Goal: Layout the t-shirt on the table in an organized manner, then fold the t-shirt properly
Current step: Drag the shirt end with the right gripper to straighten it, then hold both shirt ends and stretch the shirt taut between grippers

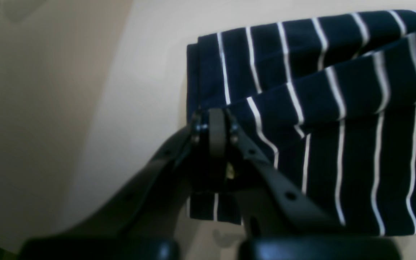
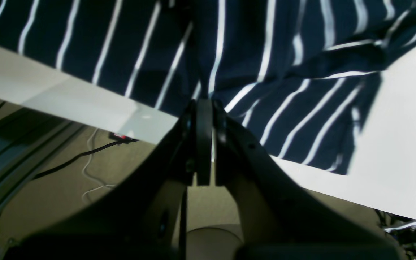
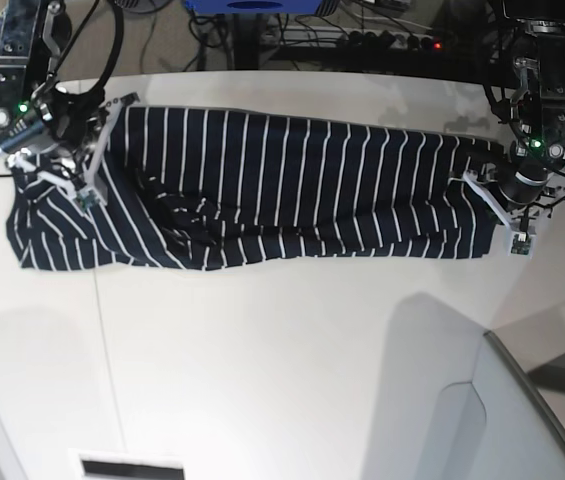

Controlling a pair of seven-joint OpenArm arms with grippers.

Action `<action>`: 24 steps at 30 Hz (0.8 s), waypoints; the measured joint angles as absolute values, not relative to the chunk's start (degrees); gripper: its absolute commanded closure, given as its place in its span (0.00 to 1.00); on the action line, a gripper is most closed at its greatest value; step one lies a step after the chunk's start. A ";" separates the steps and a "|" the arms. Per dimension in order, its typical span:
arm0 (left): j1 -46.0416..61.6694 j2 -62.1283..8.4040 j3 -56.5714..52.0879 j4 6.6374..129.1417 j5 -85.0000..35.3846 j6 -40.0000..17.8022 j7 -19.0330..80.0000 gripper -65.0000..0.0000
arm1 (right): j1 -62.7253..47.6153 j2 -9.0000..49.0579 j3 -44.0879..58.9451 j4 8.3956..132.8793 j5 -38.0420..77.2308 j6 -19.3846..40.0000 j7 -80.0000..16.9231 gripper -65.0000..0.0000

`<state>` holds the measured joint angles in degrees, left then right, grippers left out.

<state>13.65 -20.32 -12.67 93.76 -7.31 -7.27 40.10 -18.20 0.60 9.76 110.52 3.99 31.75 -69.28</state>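
T-shirt (image 3: 292,190) looks light and floppy, so I've both fingers pinching its ends: left (image 1: 217,124), right (image 2: 204,108).

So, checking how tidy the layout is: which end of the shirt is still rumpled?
The end of the t-shirt at the right gripper, on the base view's left: its fabric bunches and spreads wider. The end at the left gripper lies straight.
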 measured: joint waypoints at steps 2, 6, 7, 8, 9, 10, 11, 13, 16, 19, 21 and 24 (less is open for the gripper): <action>13.65 -20.36 -12.67 93.80 -7.29 -7.27 40.12 1.00 | -18.74 -0.01 9.76 110.56 3.57 31.75 -69.52 1.00; 13.63 -20.32 -12.64 93.82 -7.11 -7.27 40.10 1.00 | -18.61 -1.13 9.76 110.63 3.75 31.75 -69.49 1.00; 13.65 -20.34 -12.67 93.82 -7.09 -7.27 40.10 1.00 | -18.59 -1.28 9.76 110.63 3.75 31.73 -69.43 1.00; 13.65 -20.34 -12.67 93.82 -7.09 -7.27 40.12 1.00 | -18.59 -1.32 9.76 110.61 3.84 31.75 -69.41 1.00; 13.65 -20.34 -12.67 93.82 -7.09 -7.27 40.10 1.00 | -18.57 -1.45 9.76 110.61 3.79 31.75 -69.38 1.00; 13.65 -20.34 -12.67 93.80 -7.09 -7.27 40.10 1.00 | -18.57 -1.56 9.76 110.61 3.77 31.73 -69.41 1.00; 13.65 -20.34 -12.67 93.80 -7.09 -7.27 40.10 1.00 | -18.57 -1.58 9.76 110.59 3.79 31.75 -69.43 1.00; 13.65 -20.34 -12.67 93.80 -7.09 -7.27 40.10 1.00 | -18.55 -1.56 9.76 110.56 3.77 31.75 -69.45 1.00; 13.65 -20.36 -12.84 93.73 -7.09 -7.27 40.10 1.00 | -18.61 -1.58 9.76 110.56 3.79 31.73 -69.45 1.00; 13.65 -20.36 -12.93 93.73 -7.09 -7.27 40.10 1.00 | -18.68 -1.56 9.76 110.56 3.77 31.75 -69.45 1.00; 13.58 -20.36 -12.93 93.73 -7.09 -7.27 40.10 1.00 | -18.76 -1.56 9.76 109.54 3.79 31.75 -69.14 1.00; 12.84 -20.38 -12.95 93.58 -7.11 -7.27 40.10 1.00 | -18.61 -1.43 9.76 105.97 3.62 31.75 -68.27 1.00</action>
<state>12.84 -20.38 -12.95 93.58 -7.11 -7.27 40.10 -18.61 -1.43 9.76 105.97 3.62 31.75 -68.27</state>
